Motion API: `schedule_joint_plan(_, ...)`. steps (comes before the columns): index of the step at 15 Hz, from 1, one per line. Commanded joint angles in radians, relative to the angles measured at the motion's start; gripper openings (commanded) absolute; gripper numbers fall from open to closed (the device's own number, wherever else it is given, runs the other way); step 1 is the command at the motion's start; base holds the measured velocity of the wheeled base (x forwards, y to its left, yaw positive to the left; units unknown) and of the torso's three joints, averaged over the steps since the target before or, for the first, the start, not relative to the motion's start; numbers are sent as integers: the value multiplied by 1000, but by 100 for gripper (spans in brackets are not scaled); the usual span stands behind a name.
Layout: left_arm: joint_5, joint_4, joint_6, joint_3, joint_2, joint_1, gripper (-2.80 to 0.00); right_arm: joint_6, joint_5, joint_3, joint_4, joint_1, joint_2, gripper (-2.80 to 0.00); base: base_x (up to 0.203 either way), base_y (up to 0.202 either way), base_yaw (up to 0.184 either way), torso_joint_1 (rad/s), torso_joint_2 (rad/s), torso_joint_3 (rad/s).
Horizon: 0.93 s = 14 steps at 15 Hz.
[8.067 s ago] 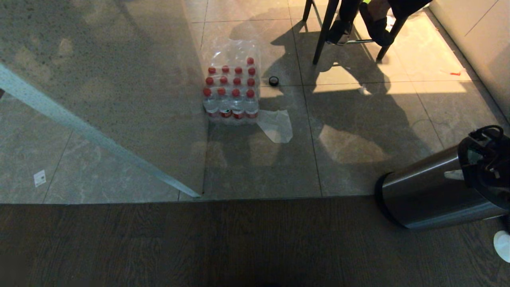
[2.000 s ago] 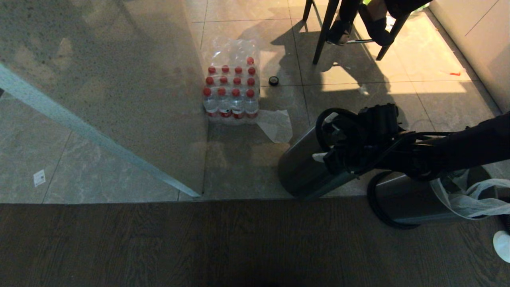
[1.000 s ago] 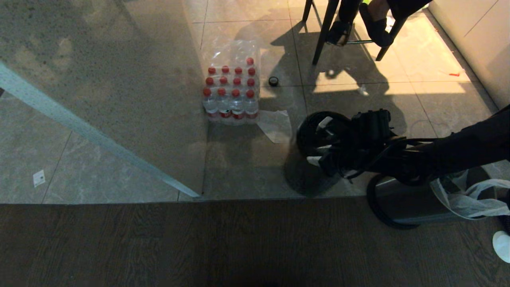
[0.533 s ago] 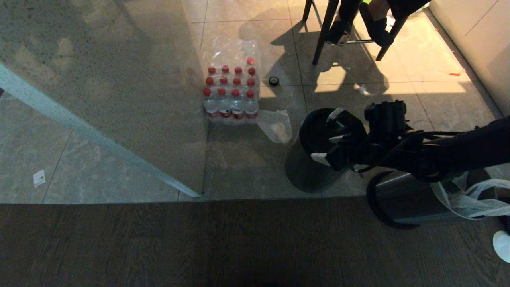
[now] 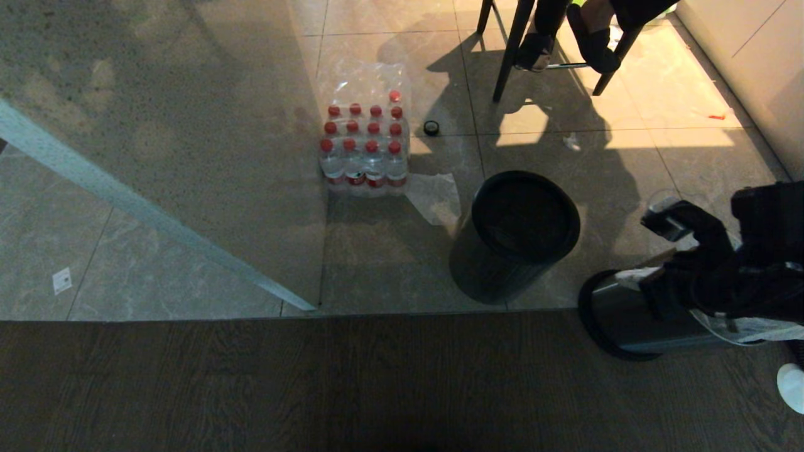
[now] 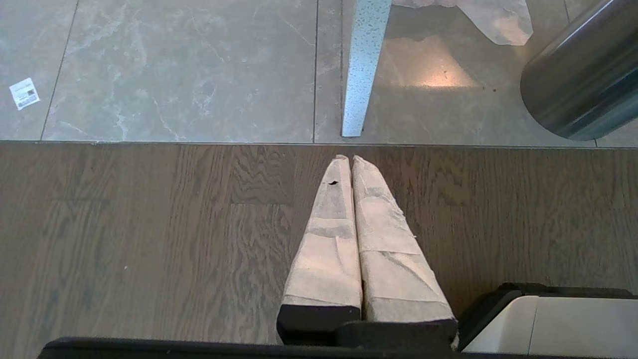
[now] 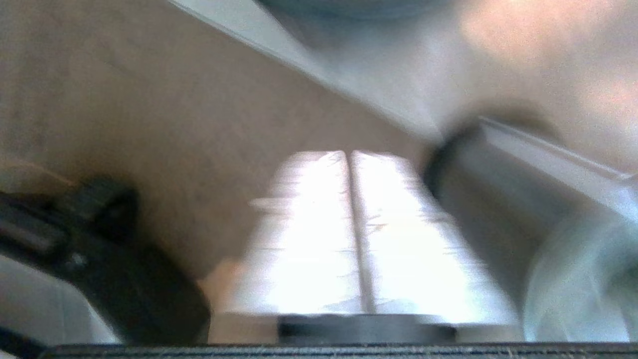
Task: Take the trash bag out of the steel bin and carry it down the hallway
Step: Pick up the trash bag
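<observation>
The head view shows two metal cylinders on the floor. One stands upright on the beige tiles near the middle, its black rim [image 5: 525,216] facing up and its inside dark. The other, the steel bin [image 5: 628,320], also stands upright, at the seam between the tiles and the dark wood floor [image 5: 251,383], its black-ringed base at the left in the slanted view. The trash bag [image 5: 747,326] shows only as a strip of white film at the bin's open top, mostly hidden under the right arm. The right pincer [image 5: 675,220] hangs over the steel bin; from the head camera it is a dark shape and its fingers cannot be read.

The right wrist view, though smeared, settles that: the two pale wrapped fingers [image 7: 304,234] lie pressed together with nothing between them, the steel bin [image 7: 498,169] just beside them.

The left arm never enters the head view. Its own camera shows the left pincer [image 6: 347,159] closed and empty above the wood floor, with the glass panel's edge [image 6: 361,65] and the upright cylinder's steel wall [image 6: 583,89] beyond.

The head view also takes in the wrapped pack of red-capped bottles [image 5: 364,147], the loose plastic sheet [image 5: 436,198] beside it, and a seated person's feet [image 5: 565,37] among chair legs.
</observation>
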Motion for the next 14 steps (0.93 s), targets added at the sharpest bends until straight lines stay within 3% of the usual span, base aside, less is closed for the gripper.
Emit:
schedule_joint_plan(1, 0, 0, 0, 0, 0, 0, -280, 0, 1, 78, 23, -163, -165, -280, 0, 0, 0, 0, 0, 0)
schedule_joint_plan(5, 0, 0, 0, 0, 0, 0, -280, 75, 0, 168, 105, -372, -312, -280, 0, 0, 0, 0, 0, 0)
schedule_joint_plan(9, 0, 0, 0, 0, 0, 0, -280, 105, -12, 251, 120, -632, -314, -280, 0, 0, 0, 0, 0, 0)
schedule_joint_plan(10, 0, 0, 0, 0, 0, 0, -280, 128, -11, 248, 112, -681, -284, 0, 0, 0, 0, 0, 0, 0)
schedule_joint_plan(14, 0, 0, 0, 0, 0, 0, -280, 207, -10, 200, 79, -816, -125, 0, 0, 0, 0, 0, 0, 0)
